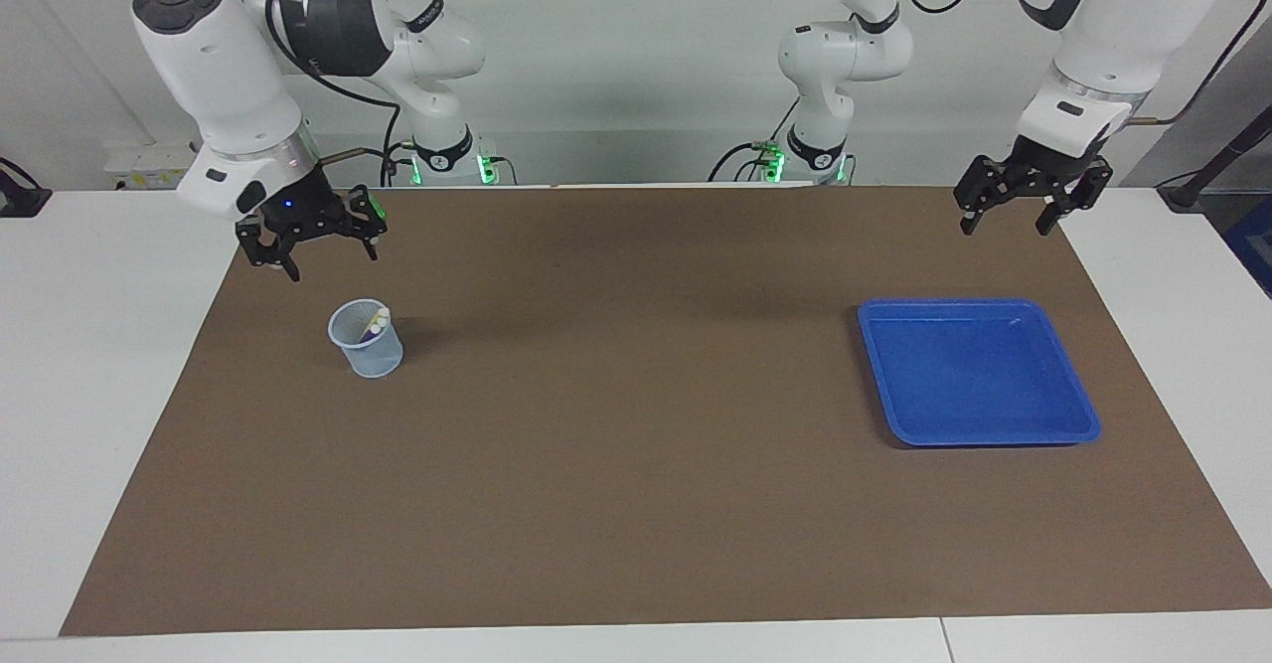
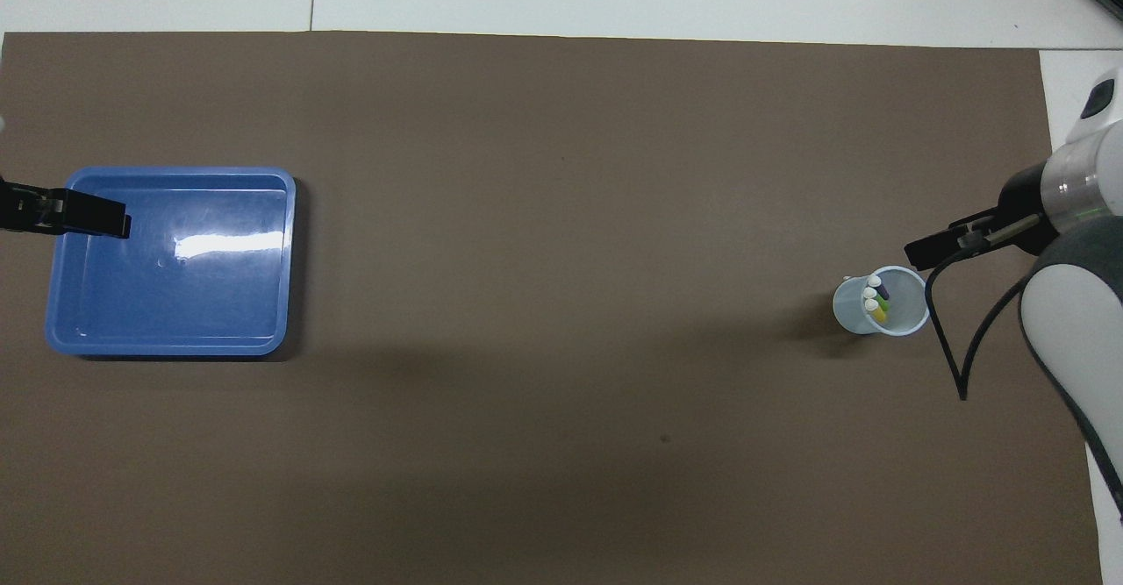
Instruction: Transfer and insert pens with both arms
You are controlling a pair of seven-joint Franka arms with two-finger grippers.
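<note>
Three pens (image 1: 378, 323), one green, one yellow and one purple, stand with pale ends up inside a pale blue plastic cup (image 1: 367, 349) at the right arm's end of the mat. They also show in the overhead view (image 2: 876, 297). My right gripper (image 1: 333, 257) is open and empty, in the air over the mat just beside the cup (image 2: 881, 322). My left gripper (image 1: 1006, 229) is open and empty, in the air over the mat by the blue tray (image 1: 979, 422). Neither gripper touches anything.
The blue tray (image 2: 167, 344) lies at the left arm's end of the brown mat (image 1: 636, 464) and holds nothing. Two smaller white arms with green lights (image 1: 447, 161) stand at the table's robot end. White table borders the mat.
</note>
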